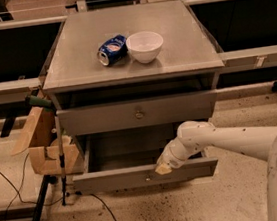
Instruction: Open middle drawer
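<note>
Stiffness marks the middle drawer point(112, 180), wide, shallow and grey, of metal by the look of it, with a flat plain front and a small round brass-coloured knob point(148, 178); it sits in the grey cabinet point(192, 55) beneath the taller-fronted closed drawer point(178, 108), and stands well out with its dark inside showing; it looks rigid and fairly light, likely to run straight on its slides and unlikely to bend, though the smooth front offers little friction; the centre knob, or the upper lip of the front, is the place to take hold; the robot's pale gripper point(162, 168) is at that lip just right of the knob; whether it is clenched or released cannot be told; the drawer's long axis runs left to right across the cabinet; its front faces the camera, which is also the way it slides.
</note>
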`<state>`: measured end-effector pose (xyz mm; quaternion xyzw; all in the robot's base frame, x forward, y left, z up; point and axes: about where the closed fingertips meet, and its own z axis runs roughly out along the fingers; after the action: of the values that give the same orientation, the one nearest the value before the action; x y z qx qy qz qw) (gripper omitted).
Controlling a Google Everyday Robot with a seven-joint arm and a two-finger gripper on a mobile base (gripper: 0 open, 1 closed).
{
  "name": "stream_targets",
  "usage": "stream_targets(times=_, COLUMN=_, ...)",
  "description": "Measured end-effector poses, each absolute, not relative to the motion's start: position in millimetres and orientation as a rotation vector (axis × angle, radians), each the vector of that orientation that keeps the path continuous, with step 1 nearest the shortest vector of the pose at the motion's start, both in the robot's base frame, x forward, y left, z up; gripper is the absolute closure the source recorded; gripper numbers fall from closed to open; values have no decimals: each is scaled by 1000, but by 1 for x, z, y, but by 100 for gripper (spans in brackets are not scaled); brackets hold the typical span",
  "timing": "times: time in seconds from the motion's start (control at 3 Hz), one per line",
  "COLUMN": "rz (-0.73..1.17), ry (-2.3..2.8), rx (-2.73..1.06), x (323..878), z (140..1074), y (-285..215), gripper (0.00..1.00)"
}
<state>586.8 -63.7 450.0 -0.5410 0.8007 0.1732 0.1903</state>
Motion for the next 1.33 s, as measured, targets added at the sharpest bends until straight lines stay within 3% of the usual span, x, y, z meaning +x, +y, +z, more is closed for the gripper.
stream_targets(times=0.67, rz=517, ry=2254, rx=-1532, x=567, z=446, y=-68, gripper=58)
stream_targets(times=1.0, rz=546, ry=2250, rx=-1542, x=554, z=443, y=-69, gripper=26)
stream_targets(times=1.33, rz=546, ry=2250, rx=-1542, x=554, z=443, y=-69, gripper=3)
